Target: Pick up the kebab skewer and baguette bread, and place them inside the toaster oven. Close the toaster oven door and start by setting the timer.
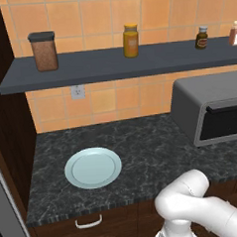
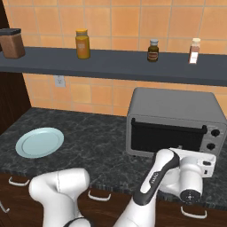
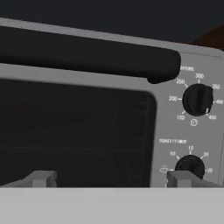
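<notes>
Facing the toaster oven [image 2: 177,124] front at close range, gripper [image 3: 111,177] has its jaws spread wide and nothing between them, touching nothing visible. In the hand view one fingertip [image 3: 41,178] sits low against the toaster oven door [image 3: 74,127] glass, the other just under the timer knob [image 3: 190,166]; temperature knob [image 3: 197,99] is above that, door handle [image 3: 87,59] runs across the top. Door is closed; through the dark glass faint rack lines show, contents cannot be made out. From the right base view the hand hangs just in front of the oven's lower right corner, at the counter [image 2: 88,146] edge. Pale blue plate [image 1: 92,167] lies bare on the counter, well apart to the left of the oven. Shelf [image 1: 112,63] above carries jars and bottles.
</notes>
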Controlling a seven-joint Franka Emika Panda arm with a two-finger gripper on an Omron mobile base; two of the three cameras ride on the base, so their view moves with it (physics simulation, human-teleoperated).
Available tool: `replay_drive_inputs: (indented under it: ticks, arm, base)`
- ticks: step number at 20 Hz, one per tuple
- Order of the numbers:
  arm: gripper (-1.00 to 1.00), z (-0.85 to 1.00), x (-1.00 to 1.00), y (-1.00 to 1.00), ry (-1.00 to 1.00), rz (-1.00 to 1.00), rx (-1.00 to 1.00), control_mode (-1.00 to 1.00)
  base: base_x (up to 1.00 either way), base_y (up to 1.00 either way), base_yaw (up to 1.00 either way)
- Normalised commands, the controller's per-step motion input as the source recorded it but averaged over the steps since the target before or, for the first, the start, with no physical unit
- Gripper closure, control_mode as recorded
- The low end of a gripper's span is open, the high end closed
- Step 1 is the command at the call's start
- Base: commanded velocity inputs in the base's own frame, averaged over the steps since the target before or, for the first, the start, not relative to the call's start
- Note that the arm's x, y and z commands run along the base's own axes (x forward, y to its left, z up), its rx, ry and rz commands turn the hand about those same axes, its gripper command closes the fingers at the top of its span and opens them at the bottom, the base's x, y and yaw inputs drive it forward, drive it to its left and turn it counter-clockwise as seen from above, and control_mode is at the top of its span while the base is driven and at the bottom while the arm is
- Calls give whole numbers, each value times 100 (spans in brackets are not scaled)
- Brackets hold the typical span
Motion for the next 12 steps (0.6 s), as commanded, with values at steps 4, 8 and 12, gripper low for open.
replay_drive_inputs:
  ticks: [4,8,12]
  arm:
    - [-100,0,-27,-55,0,0,0,-100]
    - [-100,0,-4,-21,1,0,0,-100]
    - [-100,-11,2,-14,0,0,0,-100]
  base:
    - [0,0,0]
    - [0,0,0]
    - [0,0,0]
